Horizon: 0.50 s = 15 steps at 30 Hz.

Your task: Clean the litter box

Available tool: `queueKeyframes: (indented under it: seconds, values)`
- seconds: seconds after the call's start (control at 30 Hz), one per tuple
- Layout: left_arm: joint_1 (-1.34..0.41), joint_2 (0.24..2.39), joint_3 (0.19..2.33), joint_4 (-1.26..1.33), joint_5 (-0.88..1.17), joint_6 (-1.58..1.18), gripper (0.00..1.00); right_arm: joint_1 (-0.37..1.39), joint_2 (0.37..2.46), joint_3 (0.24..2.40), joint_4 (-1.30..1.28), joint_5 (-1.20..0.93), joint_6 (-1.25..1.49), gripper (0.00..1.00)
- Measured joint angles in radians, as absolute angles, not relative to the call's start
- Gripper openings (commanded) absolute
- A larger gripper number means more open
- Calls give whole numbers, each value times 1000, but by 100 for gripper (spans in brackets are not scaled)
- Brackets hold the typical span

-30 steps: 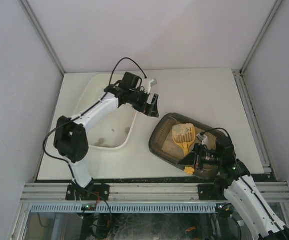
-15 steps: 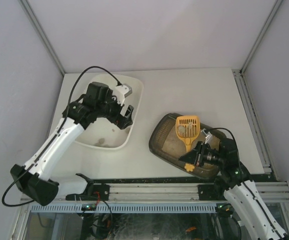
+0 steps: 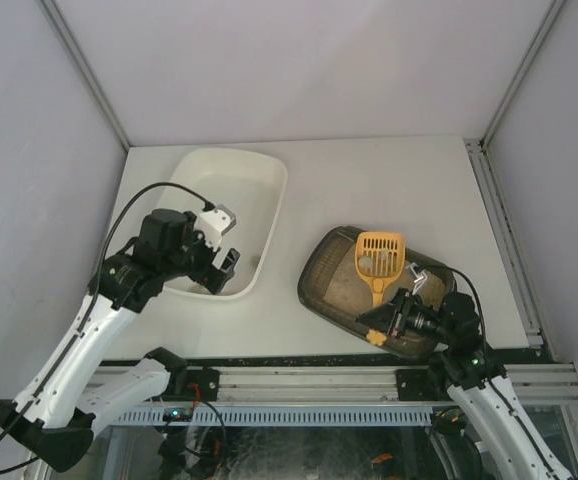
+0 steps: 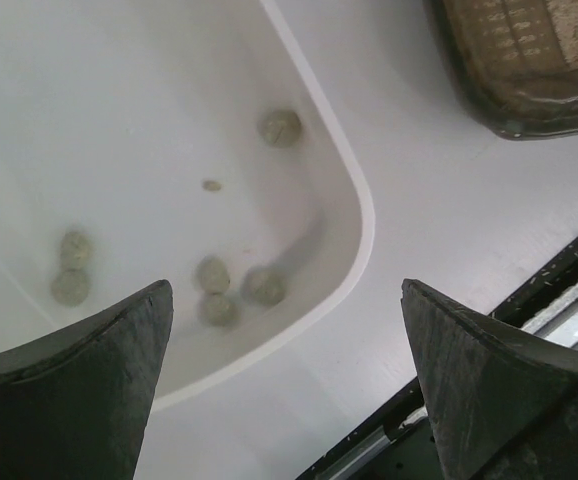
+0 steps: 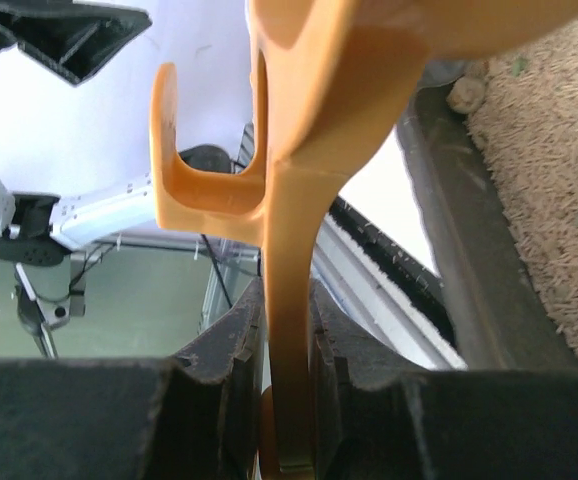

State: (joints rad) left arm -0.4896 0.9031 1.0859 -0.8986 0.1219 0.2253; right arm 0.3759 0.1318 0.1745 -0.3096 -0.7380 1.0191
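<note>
Looking down on a dark litter box (image 3: 310,285) lying on a white desk (image 3: 399,180), with pale sandy litter inside. Clenching the right tool (image 3: 384,322) on the handle of an orange scoop (image 3: 377,255) at the litter box's near rim. Holding the slotted head over the litter box's far side, probably so loose grains are falling back in while any clumps are riding on the slots. Hanging the left tool (image 3: 224,265) released and carrying nothing, well left of the litter box, above the near corner of a white tub (image 3: 269,185). Showing several grey-green clumps (image 4: 214,272) inside that tub, so likely waiting there clear of the scoop's path for the next dump.
</note>
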Motion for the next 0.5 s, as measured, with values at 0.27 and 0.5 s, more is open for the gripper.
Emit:
queueKeyframes:
  seconds: [0.27, 0.5]
  values:
    - [-490, 870, 980, -884, 37, 220, 100, 450, 141, 117, -270, -627, 1105, 0]
    - [-490, 889, 965, -885, 43, 221, 100, 444, 281, 173, -261, -590, 1108, 0]
